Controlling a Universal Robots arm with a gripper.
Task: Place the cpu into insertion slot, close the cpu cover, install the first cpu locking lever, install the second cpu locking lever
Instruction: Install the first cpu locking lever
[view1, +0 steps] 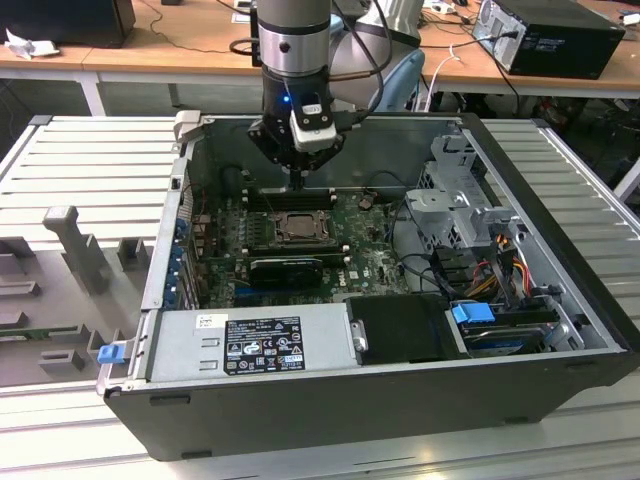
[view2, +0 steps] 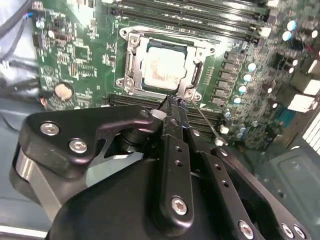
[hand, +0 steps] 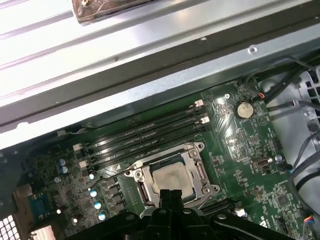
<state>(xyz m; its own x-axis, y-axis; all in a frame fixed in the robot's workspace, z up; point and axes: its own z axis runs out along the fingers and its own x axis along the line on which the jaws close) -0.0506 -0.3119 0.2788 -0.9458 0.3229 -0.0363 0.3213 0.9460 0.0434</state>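
Observation:
The cpu lies flat in the insertion slot on the green board, its silver-grey top showing through the window of the cpu cover, which rests down over it. My gripper is shut, nothing visible between its fingers, and its tips hover at the socket's corner. A thin wire locking lever runs off from that corner right beside the tips. In the first wrist view the gripper stands over the edge of the cpu, and another wire lever sticks out sideways. In the exterior view the gripper hangs just behind the socket.
Long black memory slots flank the socket. A black graphics card lies in front of it, then the power supply. A drive cage and cables fill the exterior view's right. The case walls enclose everything.

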